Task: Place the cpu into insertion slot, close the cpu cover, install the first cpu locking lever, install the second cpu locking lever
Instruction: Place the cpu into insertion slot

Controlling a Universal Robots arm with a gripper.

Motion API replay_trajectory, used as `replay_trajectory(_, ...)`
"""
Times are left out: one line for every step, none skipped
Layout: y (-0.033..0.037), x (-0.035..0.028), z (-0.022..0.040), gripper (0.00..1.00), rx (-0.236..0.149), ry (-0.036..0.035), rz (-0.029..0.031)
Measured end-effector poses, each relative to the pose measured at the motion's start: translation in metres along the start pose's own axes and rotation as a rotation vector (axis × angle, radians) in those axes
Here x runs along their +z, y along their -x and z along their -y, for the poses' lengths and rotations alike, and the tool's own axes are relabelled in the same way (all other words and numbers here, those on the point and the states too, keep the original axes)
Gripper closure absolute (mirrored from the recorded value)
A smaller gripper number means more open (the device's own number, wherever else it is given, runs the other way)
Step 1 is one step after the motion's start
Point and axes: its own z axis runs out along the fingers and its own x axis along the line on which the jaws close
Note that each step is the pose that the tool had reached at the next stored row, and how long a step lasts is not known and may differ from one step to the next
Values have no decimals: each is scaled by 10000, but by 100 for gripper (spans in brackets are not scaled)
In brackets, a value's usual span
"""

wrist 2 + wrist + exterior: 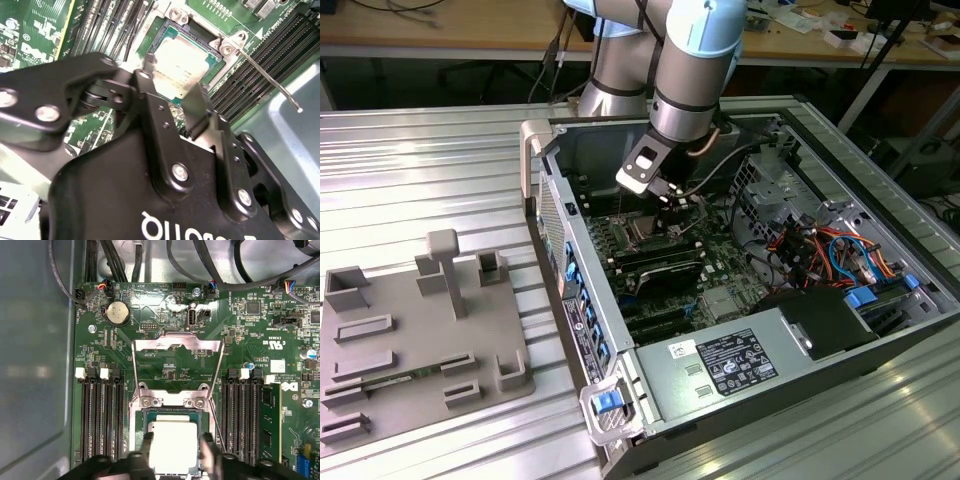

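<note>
The gripper is closing on both sides of the cpu, at the insertion slot.

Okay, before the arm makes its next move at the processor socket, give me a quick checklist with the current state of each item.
1. Square silver-topped cpu lies within the rim of the black square insertion slot: ok.
2. That cpu seated flat: cannot tell.
3. Thin silvery cpu cover frame stands open, off the slot: ok.
4. Thin metal locking lever raised beside the slot: ok.
5. Black gripper hold on the cpu: cannot tell.
</note>
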Motion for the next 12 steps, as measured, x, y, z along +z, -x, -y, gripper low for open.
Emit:
replay_trajectory(0,-8,0,56,0,1,3)
replay_trajectory(0,-17,0,62,1,1,7)
replay_trajectory(1,-24,-1,68,1,0,9)
replay_trajectory(1,-30,-1,74,1,0,10)
replay_trajectory(0,-32,-1,74,1,2,8)
replay_trajectory(0,-33,-1,74,1,2,7)
replay_trajectory(1,-36,-1,80,1,1,9)
replay_trajectory(1,-37,-1,86,1,0,9)
replay_trajectory(1,-37,-1,89,1,1,9)
replay_trajectory(1,-37,-1,89,1,2,8)
replay_trajectory(1,-38,-1,89,1,1,9)
replay_trajectory(1,-39,-1,89,1,1,9)
